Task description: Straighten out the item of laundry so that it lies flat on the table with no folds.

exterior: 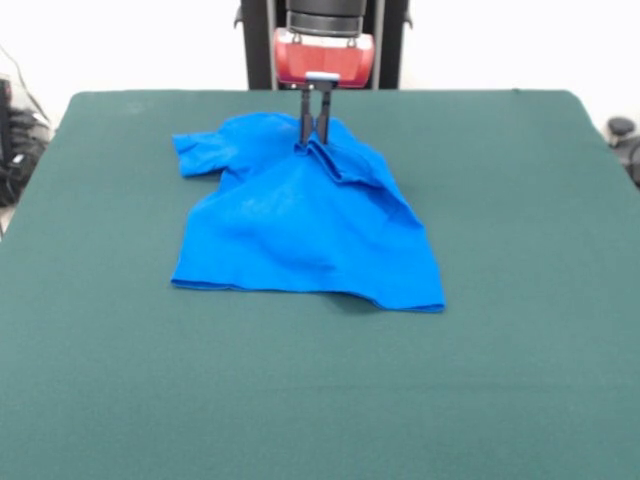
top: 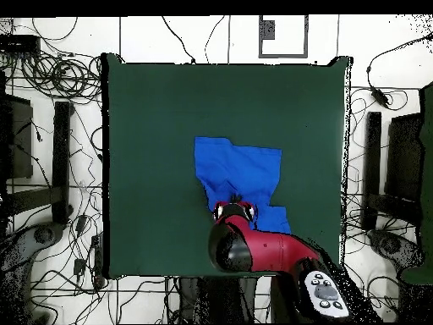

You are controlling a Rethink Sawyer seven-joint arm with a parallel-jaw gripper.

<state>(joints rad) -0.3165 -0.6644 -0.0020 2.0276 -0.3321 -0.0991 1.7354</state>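
Observation:
The bright blue T-shirt [exterior: 300,230] lies rumpled on the dark green table [exterior: 520,300], a little toward the robot's side of the middle. One sleeve [exterior: 200,152] sticks out at the picture's left, and a folded ridge [exterior: 352,168] runs from the collar area toward the right. My gripper [exterior: 316,142] holds part of the shirt up off the table, a little in from its far edge, its two dark fingers close together with fabric bunched at the tips. In the overhead view the shirt [top: 241,173] shows above the red arm, which hides the gripper [top: 234,208] and the shirt's near edge.
Green felt of the table [top: 152,127] surrounds the shirt on all sides. The robot's pedestal [exterior: 322,30] stands at the table's far edge. Cables and stands [top: 51,152] lie on the floor around the table.

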